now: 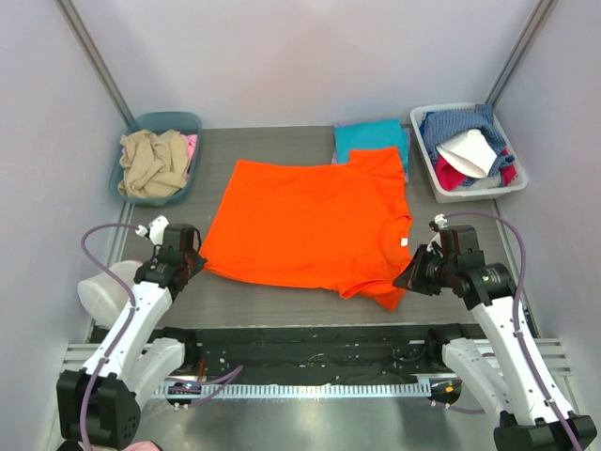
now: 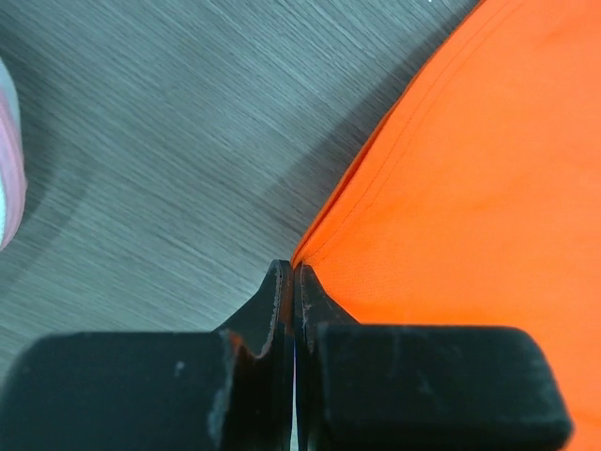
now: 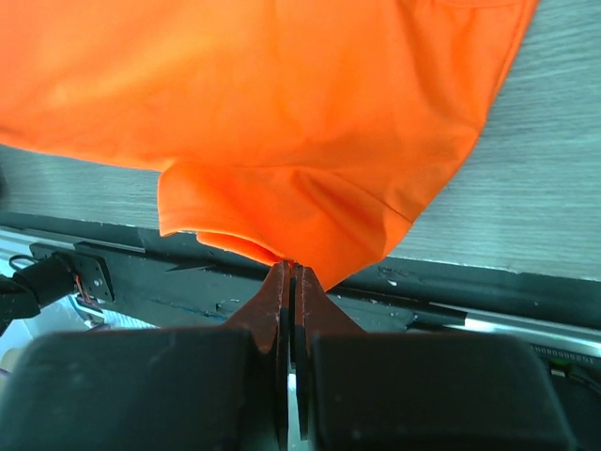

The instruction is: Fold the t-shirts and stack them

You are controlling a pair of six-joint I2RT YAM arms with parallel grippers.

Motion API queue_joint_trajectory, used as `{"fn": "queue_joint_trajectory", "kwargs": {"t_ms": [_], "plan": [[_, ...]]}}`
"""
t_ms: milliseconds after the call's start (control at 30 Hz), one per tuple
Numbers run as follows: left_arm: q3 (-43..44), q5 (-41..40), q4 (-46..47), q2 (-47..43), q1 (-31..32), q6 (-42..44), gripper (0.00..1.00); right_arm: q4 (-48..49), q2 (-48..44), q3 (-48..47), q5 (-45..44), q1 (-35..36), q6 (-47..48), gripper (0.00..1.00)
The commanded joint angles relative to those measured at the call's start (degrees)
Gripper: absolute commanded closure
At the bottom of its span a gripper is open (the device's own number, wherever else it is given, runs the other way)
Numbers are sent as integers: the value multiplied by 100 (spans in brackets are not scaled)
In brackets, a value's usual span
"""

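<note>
Bright, even overhead light, soft shadows

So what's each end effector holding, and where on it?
Both hold the bright orange cloth t-shirt: left end effector pinches a hem corner, right end effector pinches the near sleeve's edge.

Centre of table (image 1: pixel 254 303) covered by orange shirt (image 1: pixel 300 221). Bare strips: near edge, and left of shirt. Far corners blocked: teal bin (image 1: pixel 155 122) left, white bin (image 1: pixel 427 164) right. Between bins, folded stack (image 1: pixel 369 141) touches shirt's sleeve.
</note>
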State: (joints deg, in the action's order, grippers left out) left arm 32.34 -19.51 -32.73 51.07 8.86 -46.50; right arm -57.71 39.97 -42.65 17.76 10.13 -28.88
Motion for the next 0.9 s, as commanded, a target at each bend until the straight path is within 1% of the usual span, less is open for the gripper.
{"fn": "queue_joint_trajectory", "kwargs": {"t_ms": [0, 67, 133, 167, 233, 267, 300, 500, 733, 833, 867], "plan": [[27, -185, -216, -369, -25, -192, 100, 5, -7, -445, -272, 24, -170, 99], [106, -229, -24, -326, -25, -175, 100, 145, 20, -594, -509, 24, -214, 99], [307, -308, 222, -98, -25, -114, 100, 216, 143, -691, -799, 24, -267, 99], [421, -334, 275, 268, -25, -79, 100, 286, 195, -779, -887, 24, -276, 99], [817, -404, 416, 666, -25, 35, 100, 383, 379, -832, -1037, 33, -328, 99], [931, -413, 486, 1085, -25, 79, 100, 505, 450, -858, -1125, 24, -337, 99], [1159, -414, 591, 1263, -25, 106, 100, 568, 494, -859, -1169, 15, -355, 99], [1748, -282, 1163, 2396, -25, 106, 100, 955, 951, -937, -1424, 24, -425, 99], [2496, -159, 1410, 3434, -25, 203, 100, 1297, 1461, -1096, -1643, 15, -355, 99], [2751, -71, 1462, 3681, -25, 247, 100, 1420, 1663, -1192, -1749, 15, -320, 99], [2795, -62, 1471, 3821, -34, 264, 100, 1473, 1707, -1245, -1950, 15, -311, 99]]}}
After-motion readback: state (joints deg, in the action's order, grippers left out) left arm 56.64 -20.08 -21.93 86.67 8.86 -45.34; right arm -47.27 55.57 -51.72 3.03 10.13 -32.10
